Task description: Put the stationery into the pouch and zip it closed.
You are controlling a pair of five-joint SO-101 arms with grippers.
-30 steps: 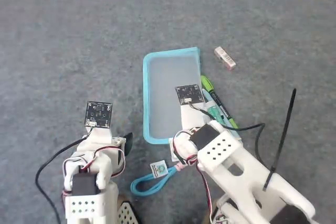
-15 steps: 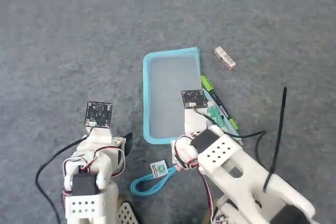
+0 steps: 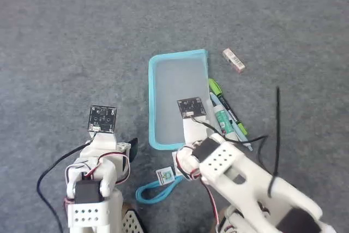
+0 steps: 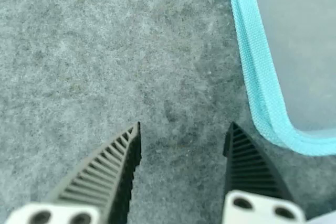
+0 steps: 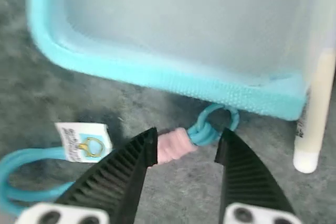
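The pouch (image 3: 178, 94) is a translucent flat case with a light-blue edge, lying in the middle of the grey carpet. Several pens (image 3: 226, 114) lie along its right side, and a small eraser (image 3: 233, 60) sits farther back. In the right wrist view my right gripper (image 5: 186, 141) is open at the pouch's (image 5: 173, 19) near edge. Its fingers stand either side of the pink zipper pull (image 5: 172, 146) and the blue cord knot (image 5: 207, 129). My left gripper (image 4: 184, 132) is open over bare carpet, left of the pouch's edge (image 4: 257, 61).
A blue cord loop (image 3: 155, 192) with a small paper tag (image 3: 166, 175) trails from the pouch toward the arms' bases. A white pen (image 5: 315, 108) lies beside the pouch's corner. Open carpet lies to the left and at the back.
My right arm has come down a little by the pouch's near corner. The left arm has kept still.
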